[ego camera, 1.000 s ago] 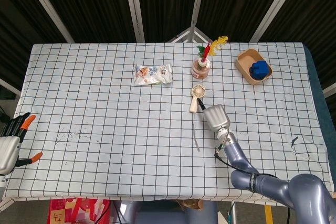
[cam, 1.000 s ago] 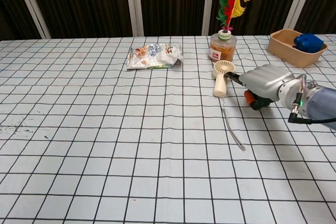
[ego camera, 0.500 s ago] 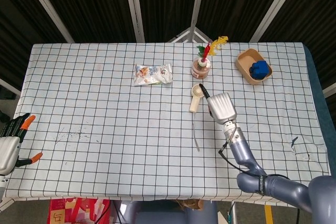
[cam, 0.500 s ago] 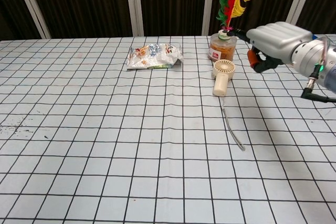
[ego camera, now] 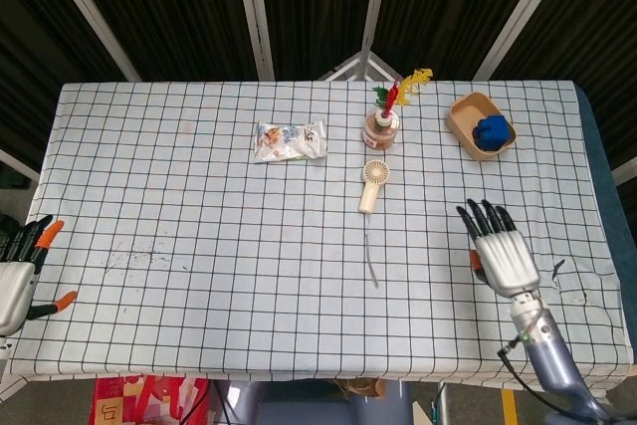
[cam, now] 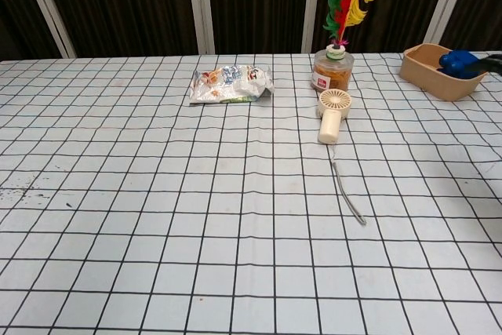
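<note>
Right hand [ego camera: 501, 251] hovers over the right part of the table, fingers spread and straight, holding nothing; only a dark fingertip of it shows at the right edge of the chest view. Left hand [ego camera: 20, 271] sits off the table's front-left corner, fingers apart, black with orange tips, also holding nothing; it shows in the head view only.

Table [ego camera: 179, 246] is covered by a white cloth with a black grid. Tan tray [ego camera: 468, 128] stands near the far right corner with a blue object [ego camera: 491, 129] inside it, well apart from the right hand. Snack packet [ego camera: 290, 140], crinkled and printed, lies flat at the far middle. Brown jar [ego camera: 381, 128] stands upright just right of the packet's side, with red, green and yellow feathers [ego camera: 406, 87] sticking up out of its lid.

Handheld fan [ego camera: 372, 184], cream-coloured, lies flat just in front of the jar, round head toward the jar and handle pointing to the near side. It is clearly apart from the right hand and to its left. Thin cord [ego camera: 370, 258] trails from the fan's handle toward the front edge, ending loose on the cloth. Small dark mark [ego camera: 557, 268] lies on the cloth just right of the right hand.
</note>
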You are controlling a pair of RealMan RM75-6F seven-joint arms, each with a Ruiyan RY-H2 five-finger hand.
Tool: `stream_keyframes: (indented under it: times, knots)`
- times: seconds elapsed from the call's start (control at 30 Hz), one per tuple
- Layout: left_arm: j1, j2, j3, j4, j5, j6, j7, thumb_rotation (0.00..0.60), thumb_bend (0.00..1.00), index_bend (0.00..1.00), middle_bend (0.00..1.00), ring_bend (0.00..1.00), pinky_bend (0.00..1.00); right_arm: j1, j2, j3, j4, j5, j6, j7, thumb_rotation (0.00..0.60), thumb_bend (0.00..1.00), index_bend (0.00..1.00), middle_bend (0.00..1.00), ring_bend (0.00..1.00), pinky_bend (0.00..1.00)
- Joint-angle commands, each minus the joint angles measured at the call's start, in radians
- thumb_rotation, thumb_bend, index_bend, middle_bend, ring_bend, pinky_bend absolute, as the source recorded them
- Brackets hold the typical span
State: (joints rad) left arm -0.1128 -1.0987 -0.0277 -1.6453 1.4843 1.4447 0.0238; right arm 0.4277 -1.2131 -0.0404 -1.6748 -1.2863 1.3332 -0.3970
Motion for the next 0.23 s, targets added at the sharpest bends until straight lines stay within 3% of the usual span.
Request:
stream_keyframes:
  times: [0.03,0.23]
  knots:
    - [0.003,-0.01,0.003,0.007,0.012,0.012,0.023,0.6,0.03,0.0,0.0,0.0,0.0,-0.088,0.071,-0.07,-0.045,-0.09,0.082,0.057,0.6,0.5,0.0,0.0,0.0,0.05]
    - [0.007,-0.026,0.004,0.015,0.018,0.024,0.064,0.6,0.03,0.0,0.0,0.0,0.0,-0.17,0.092,-0.113,-0.007,-0.19,0.164,0.14,0.6,0.5,0.0,0.0,0.0,0.02]
